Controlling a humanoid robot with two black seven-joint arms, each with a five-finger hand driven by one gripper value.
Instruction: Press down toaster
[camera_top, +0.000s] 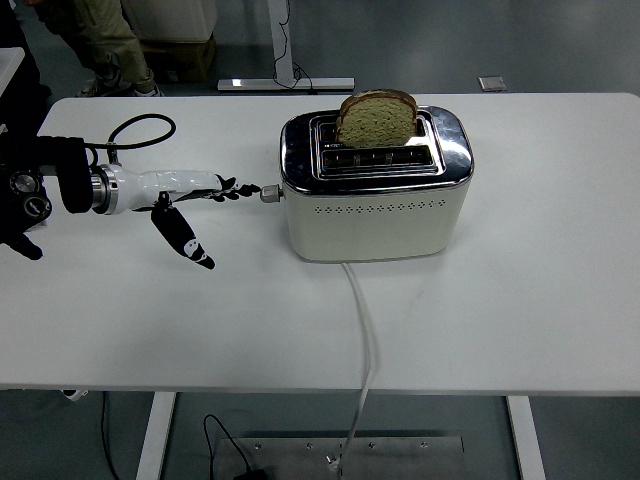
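Observation:
A cream and chrome toaster (375, 190) stands at the table's middle. A slice of brown bread (376, 117) sticks up high out of its rear slot. The silver lever knob (269, 194) juts from the toaster's left end, about halfway up. My left hand (205, 195), white with black fingertips, reaches in from the left. Its fingers are stretched out flat, and their tips (250, 189) touch the knob or sit just short of it. The thumb (186, 240) hangs down toward the table. Nothing is held. No right arm shows.
The toaster's white cord (365, 330) runs from its front over the table's near edge. A black cable loop (135, 128) lies behind my left wrist. A person's legs (100, 40) stand beyond the far left corner.

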